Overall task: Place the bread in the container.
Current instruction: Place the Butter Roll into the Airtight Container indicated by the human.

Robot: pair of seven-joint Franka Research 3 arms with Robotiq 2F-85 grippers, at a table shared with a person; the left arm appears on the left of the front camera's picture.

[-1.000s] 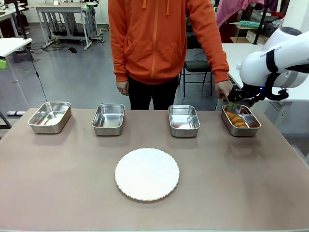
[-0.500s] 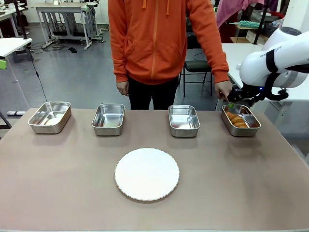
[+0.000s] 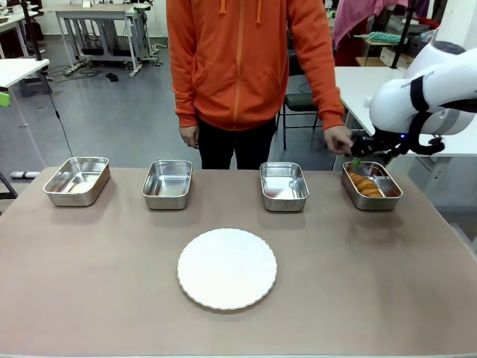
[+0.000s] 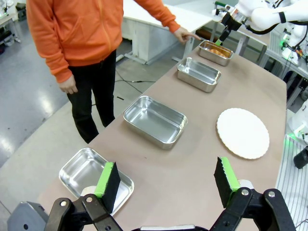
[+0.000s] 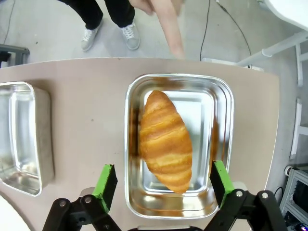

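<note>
The bread (image 5: 165, 142), a golden-brown croissant, lies inside the rightmost steel container (image 5: 217, 106) at the table's far right; both also show in the front view as the bread (image 3: 364, 185) in its container (image 3: 392, 196). My right gripper (image 5: 162, 185) hovers straight above that tray, open, with nothing between its green pads; in the front view the right gripper (image 3: 361, 159) hangs just over the tray's far edge. My left gripper (image 4: 168, 180) is open and holds nothing, high above the left end of the table. The person's hand (image 3: 337, 139) is beside the right gripper.
Three more steel trays (image 3: 77, 180) (image 3: 167, 184) (image 3: 283, 186) stand in a row along the far side. A round white plate (image 3: 226, 268) lies in the table's middle. The person in an orange hoodie (image 3: 246, 60) stands across the table.
The person's hand has drawn slightly left, still close to the rightmost tray. Neither arm has moved and the croissant lies as before.
</note>
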